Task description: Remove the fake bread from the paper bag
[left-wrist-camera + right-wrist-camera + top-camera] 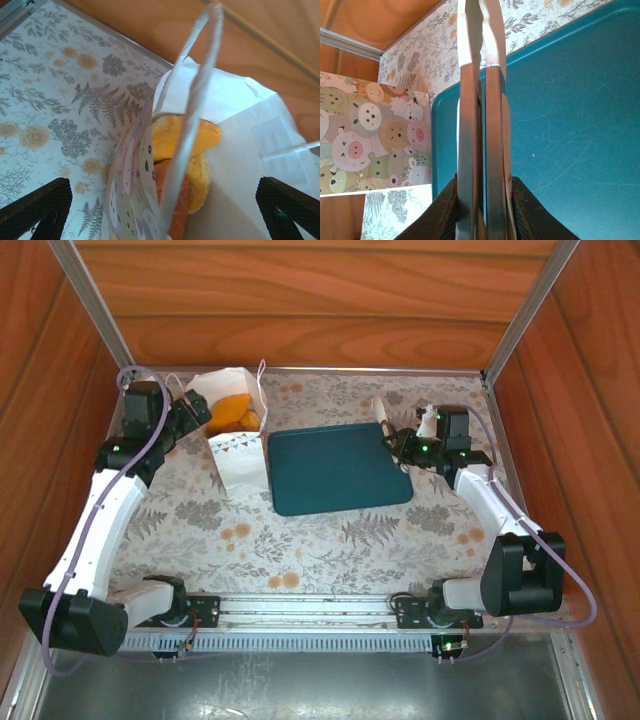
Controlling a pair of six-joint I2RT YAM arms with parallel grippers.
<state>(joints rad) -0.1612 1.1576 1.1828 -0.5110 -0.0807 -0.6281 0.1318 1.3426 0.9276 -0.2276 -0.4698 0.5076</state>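
Seemingly the left gripper (160,210), spread wide, straddles one wall of the small white paper bag (240,150); closing could crush paper, missing the glossy golden toy bread (207,136). Right gripper (482,30): pinched closed.

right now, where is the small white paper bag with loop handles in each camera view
top external: the small white paper bag with loop handles is upper left, just left of the dark teal rectangular tray.
left wrist: the bag runs from centre to right, open mouth towards the camera.
right wrist: the bag is at the left edge, cartoon-animal side showing.
shared landmark: the floral table cover beside the bag in all three.
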